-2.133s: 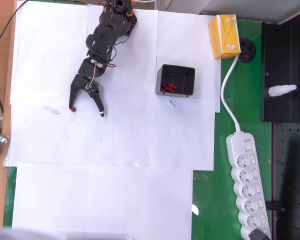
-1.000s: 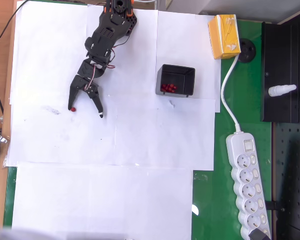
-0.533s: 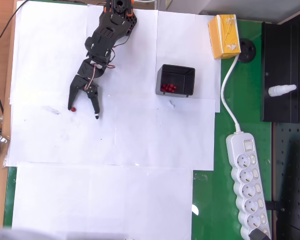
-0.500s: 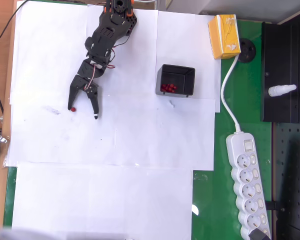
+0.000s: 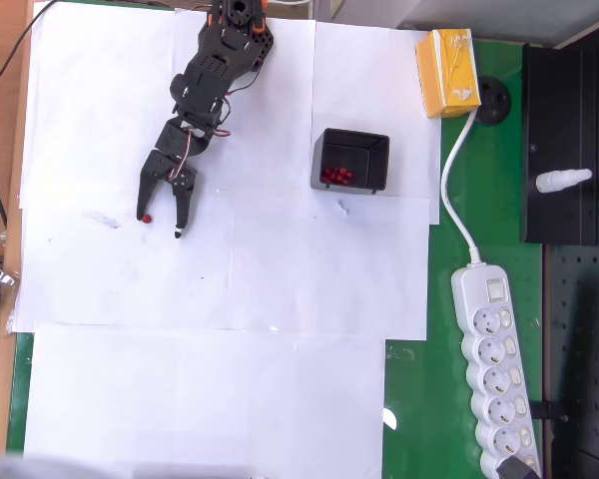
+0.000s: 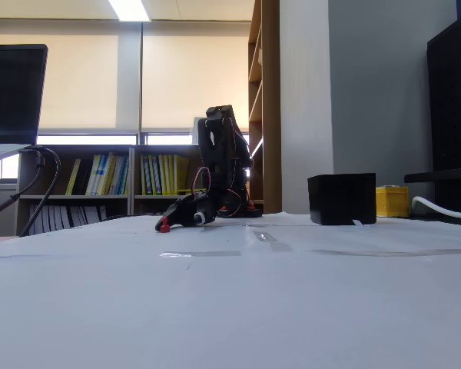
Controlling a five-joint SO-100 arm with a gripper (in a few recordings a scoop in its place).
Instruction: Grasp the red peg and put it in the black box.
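Since the earlier overhead frames, the gripper finger on the black box's side has swung inward, its tip now nearer the red peg (image 5: 146,217), so the jaws stand narrower but still apart. In the overhead view the peg lies on the white paper (image 5: 280,269) touching or just beside the tip of the other finger, inside the gap. From the fixed view the gripper (image 6: 177,219) sits low at the paper, with the peg (image 6: 164,227) at its tip. Well apart from the arm, the black box (image 5: 350,160) holds a bunch of brighter red pegs (image 5: 336,176); a yellow carton (image 5: 447,72) lies beyond it.
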